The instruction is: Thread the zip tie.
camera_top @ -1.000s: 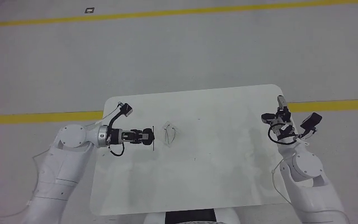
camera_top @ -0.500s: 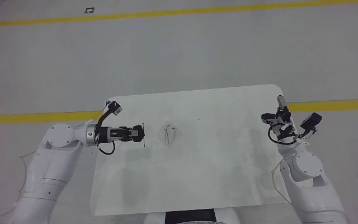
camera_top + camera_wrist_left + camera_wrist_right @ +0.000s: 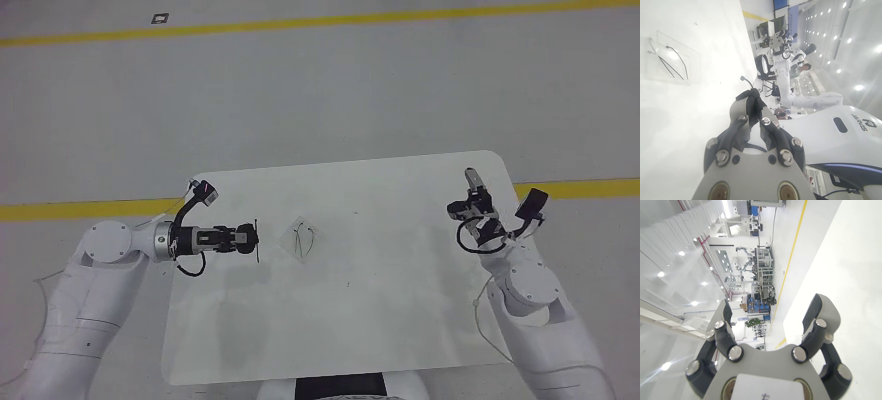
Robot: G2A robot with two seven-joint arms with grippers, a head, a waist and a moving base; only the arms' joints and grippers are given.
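Left gripper (image 3: 753,97) clamped on a black zip tie (image 3: 747,82), whose head end sticks out past the fingertips. It sits at 9 o'clock on the table (image 3: 400,310). Clear tray (image 3: 306,238) with more black ties (image 3: 680,58) lies just at its 3 o'clock, not touching. Right gripper (image 3: 772,308) has fingers spread, nothing between them, at the table's 2 o'clock edge.
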